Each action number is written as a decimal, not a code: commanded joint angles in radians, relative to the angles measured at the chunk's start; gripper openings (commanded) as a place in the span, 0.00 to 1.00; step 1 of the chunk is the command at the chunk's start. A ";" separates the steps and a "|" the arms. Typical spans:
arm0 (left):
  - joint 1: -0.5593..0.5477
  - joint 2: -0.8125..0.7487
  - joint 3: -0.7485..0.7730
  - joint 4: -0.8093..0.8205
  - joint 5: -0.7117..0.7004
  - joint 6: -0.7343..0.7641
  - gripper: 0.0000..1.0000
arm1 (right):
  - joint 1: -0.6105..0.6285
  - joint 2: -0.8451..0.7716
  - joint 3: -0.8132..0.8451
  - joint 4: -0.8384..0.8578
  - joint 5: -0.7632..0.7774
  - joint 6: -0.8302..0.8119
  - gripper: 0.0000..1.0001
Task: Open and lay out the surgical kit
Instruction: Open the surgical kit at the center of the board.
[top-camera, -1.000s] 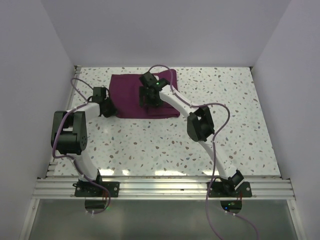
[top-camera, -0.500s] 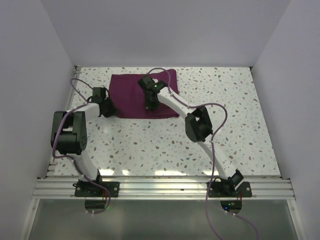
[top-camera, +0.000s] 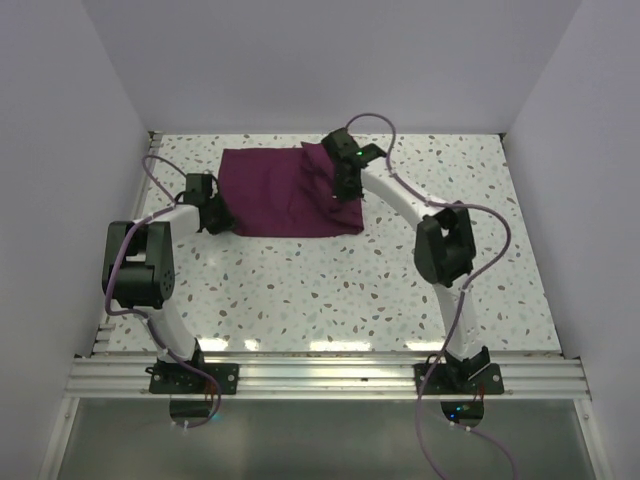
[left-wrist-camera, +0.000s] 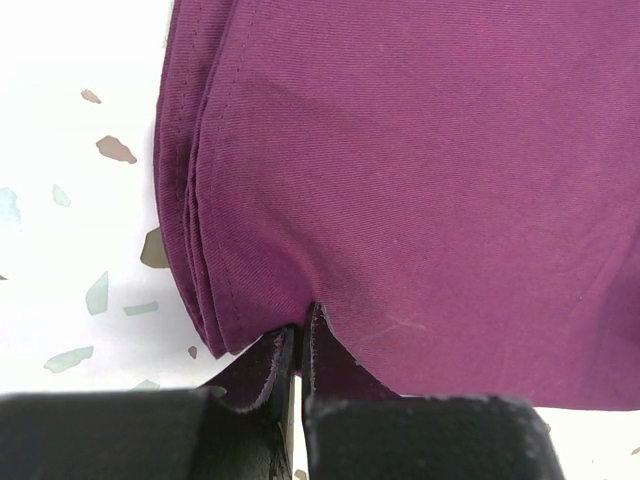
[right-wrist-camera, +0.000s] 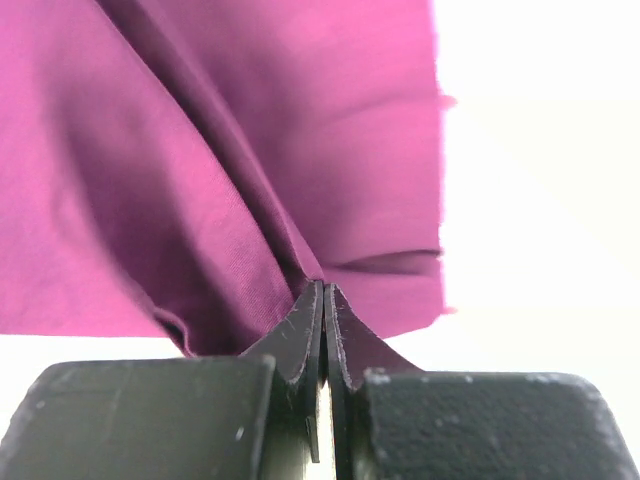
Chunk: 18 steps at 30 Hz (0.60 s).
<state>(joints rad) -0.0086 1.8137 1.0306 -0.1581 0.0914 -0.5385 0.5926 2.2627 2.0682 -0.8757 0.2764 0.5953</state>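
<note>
- Unfolding step is going on: purple cloth (top-camera: 285, 192) is lying folded at upper middle of the overhead frame, on the table (top-camera: 300, 290).
- Left gripper (left-wrist-camera: 300, 325) is clenching the cloth's stacked left edge, pinning it.
- Right gripper (right-wrist-camera: 323, 298) is clamping a raised fold at the cloth's right side.
- Next move is probably calling for drawing that layer rightward. Bare tabletop is lying right and below, while the back wall (top-camera: 330, 70) is crowding the top.

No readable text, label, brand or number shows anywhere
</note>
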 joint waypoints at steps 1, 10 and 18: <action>0.006 0.033 -0.009 -0.135 -0.071 0.034 0.00 | -0.077 -0.156 -0.109 0.021 0.113 0.020 0.00; 0.009 -0.039 -0.012 -0.207 -0.130 0.037 0.00 | -0.243 -0.341 -0.526 0.038 0.202 0.112 0.00; 0.009 -0.093 -0.049 -0.231 -0.145 0.029 0.00 | -0.373 -0.354 -0.637 0.012 0.282 0.136 0.00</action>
<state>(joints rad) -0.0086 1.7546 1.0126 -0.2962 -0.0078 -0.5320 0.2581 1.9583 1.4288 -0.8436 0.4732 0.7025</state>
